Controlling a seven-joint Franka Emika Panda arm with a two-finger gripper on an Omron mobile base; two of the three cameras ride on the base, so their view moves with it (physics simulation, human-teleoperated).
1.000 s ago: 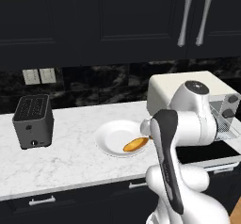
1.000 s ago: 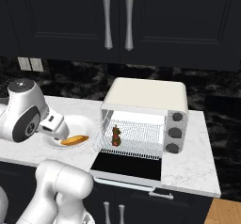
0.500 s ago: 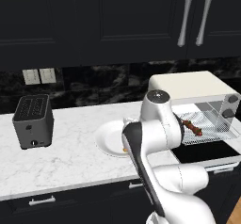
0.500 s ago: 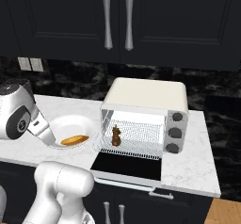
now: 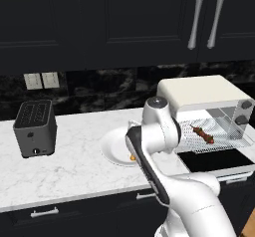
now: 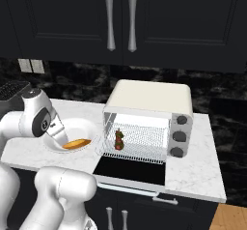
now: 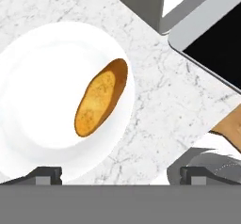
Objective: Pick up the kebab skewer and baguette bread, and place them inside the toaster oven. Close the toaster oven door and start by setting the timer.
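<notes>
My pincer (image 7: 115, 173) stands wide and holds nothing, its two tips spread on either side of the lower edge of the hand view. It hangs over the white plate (image 7: 28, 77), looking down on the bread (image 7: 100, 97), which lies on the right half of the plate, close to its rim and clear of my tips.

The skewer (image 6: 118, 140) already sits on the wire rack inside the oven (image 6: 147, 98), toward the left of the cavity as the right base view shows it, so I judge that half of the loading is done. In the left base view the skewer (image 5: 203, 134) lies across the rack.

The door (image 6: 130, 171) is folded down flat toward the near edge of the counter (image 6: 193, 173), its dark glass facing up.

What is left, as I read it: grip the bread, carry it right to the rack beside the skewer, lift the door shut, then turn the timer among the dark knobs (image 6: 179, 136) on the oven's right front. Which knob is the timer I cannot tell.
</notes>
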